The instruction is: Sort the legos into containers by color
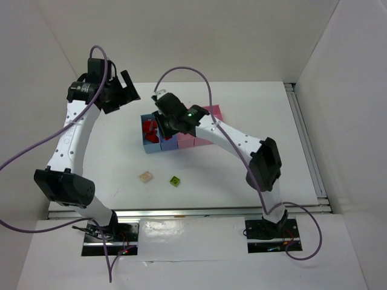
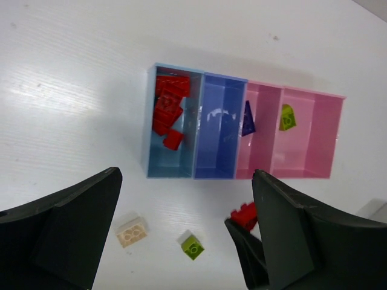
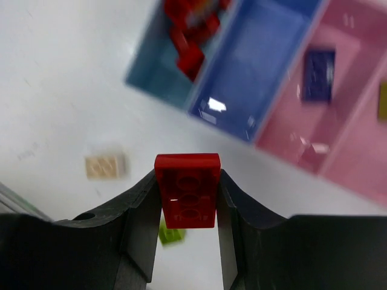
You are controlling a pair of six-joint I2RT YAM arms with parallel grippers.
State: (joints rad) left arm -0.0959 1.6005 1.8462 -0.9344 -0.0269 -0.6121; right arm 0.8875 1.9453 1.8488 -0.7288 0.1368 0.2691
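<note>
Legos of the red kind are seen from the top view as a red pile (image 1: 149, 128) in the light blue bin (image 1: 147, 145), the left end of the containers (image 1: 184, 142). The right gripper (image 1: 161, 124) hangs over that end, and the left gripper (image 1: 124, 90) is held well apart beyond the row. A cream lego (image 1: 145, 176) and a green lego (image 1: 175, 180) lie near each other on the table (image 1: 254, 109).

From the left wrist, the left gripper's jaws are seen spread wide with nothing between them. A purple brick (image 2: 248, 119) lies in the first pink bin (image 2: 260, 163) and a second green brick (image 2: 288, 118) in the wider pink bin (image 2: 314, 163).

From the right wrist, a red brick (image 3: 186, 190) is pinched by its sides between the right gripper's fingers and is seen against bare table on the near side of the row. It is judged best carried fully over the light blue bin, lowered within its walls and only then released. That way it should not bounce off the pile or into the darker blue bin (image 3: 254, 66).
</note>
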